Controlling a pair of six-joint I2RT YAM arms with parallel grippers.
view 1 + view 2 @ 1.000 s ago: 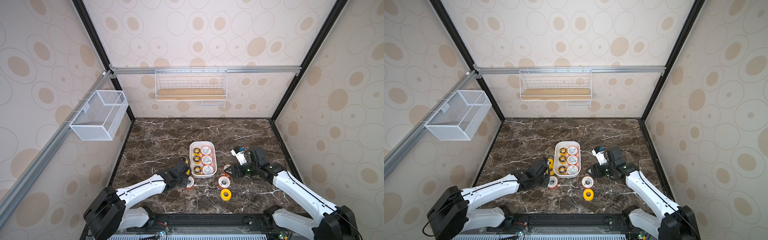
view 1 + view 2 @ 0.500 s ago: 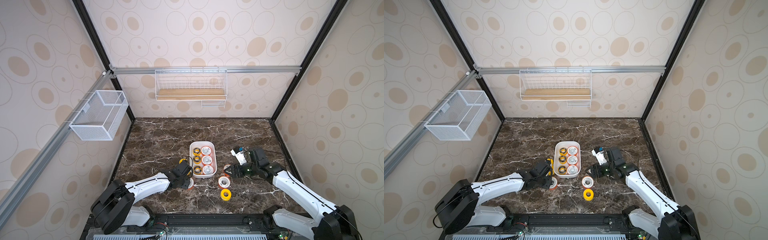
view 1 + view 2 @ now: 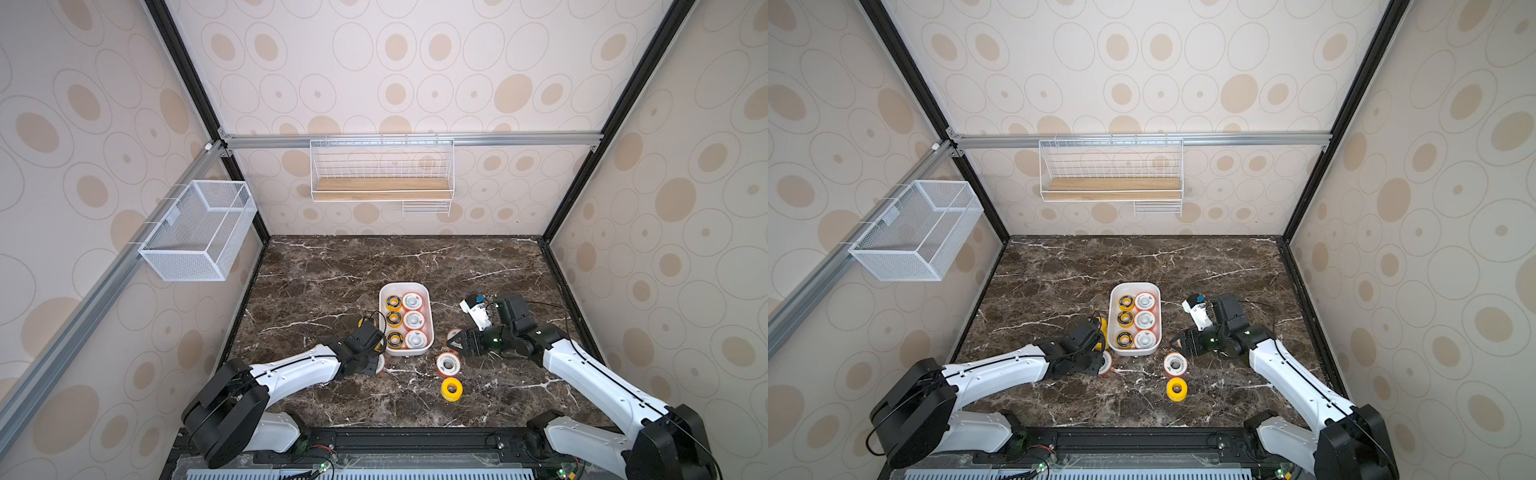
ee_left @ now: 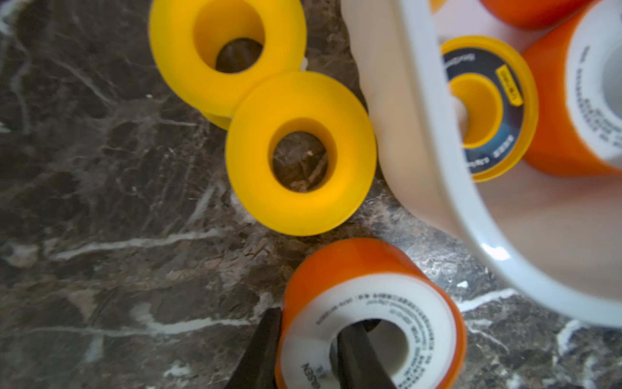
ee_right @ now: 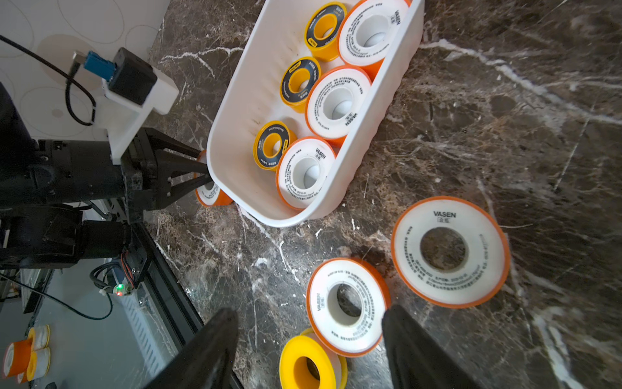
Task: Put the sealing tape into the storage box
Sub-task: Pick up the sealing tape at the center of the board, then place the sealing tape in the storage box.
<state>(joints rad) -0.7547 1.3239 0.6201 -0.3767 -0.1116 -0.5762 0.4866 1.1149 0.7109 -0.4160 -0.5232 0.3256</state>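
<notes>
The storage box (image 3: 405, 286) (image 3: 1136, 285) (image 5: 215, 141) (image 4: 434, 141) holds two rows of sealing tape spools (image 3: 411, 301). My left gripper (image 4: 311, 323) (image 3: 375, 364) (image 3: 1100, 364) is by the box's near left corner. It is shut on the wall of an orange-rimmed white spool (image 4: 370, 286) (image 3: 1107, 362), one finger in the hole and one outside. Two yellow spools (image 4: 301, 153) (image 3: 365, 322) lie beside it. My right gripper (image 5: 308, 313) (image 3: 455, 341) (image 3: 1177, 343) hangs open right of the box, over an orange-rimmed spool (image 5: 346, 306) (image 3: 448, 364) and a yellow spool (image 5: 309, 363) (image 3: 451, 388).
Another orange-rimmed spool (image 5: 449, 251) lies flat beside the right gripper. A white wire-mesh basket (image 3: 199, 232) hangs on the left wall and a wire shelf with a wooden base (image 3: 381, 189) on the back wall. The marble table (image 3: 374, 262) stretches behind the box.
My left gripper has moved down a little beside the box and closed on the orange-rimmed spool. The right arm has not moved.
</notes>
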